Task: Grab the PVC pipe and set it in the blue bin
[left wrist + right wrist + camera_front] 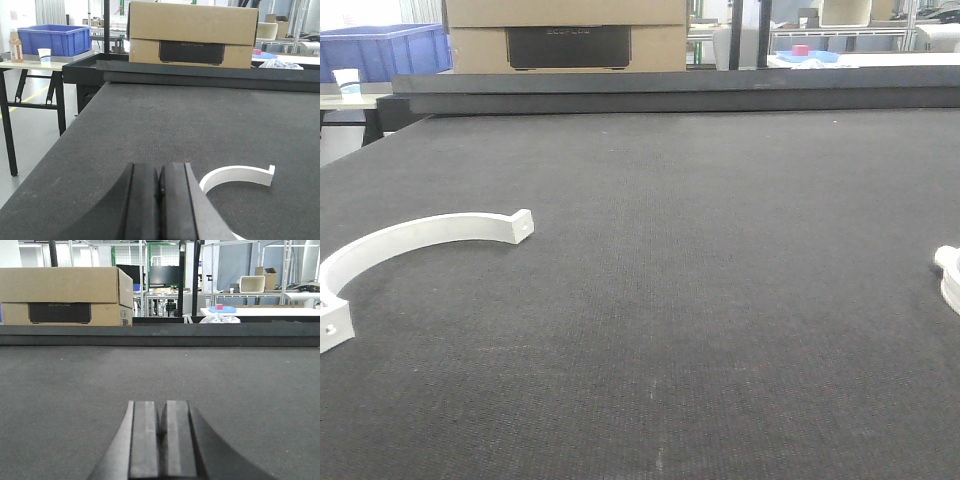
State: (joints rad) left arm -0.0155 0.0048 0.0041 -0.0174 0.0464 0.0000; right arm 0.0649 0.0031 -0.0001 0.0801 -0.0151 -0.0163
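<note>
left end effector (160, 200): pads pressed together, empty, grasp not begun | right end effector (161, 440): likewise, idle | PVC pipe (420, 235): curved, flat on surface (720, 300), nearest left arm, likely its pick | blue bin (55, 40): beyond surface, far left

Low front view, wrist views forward, sharing cardboard box (565, 35)
</note>
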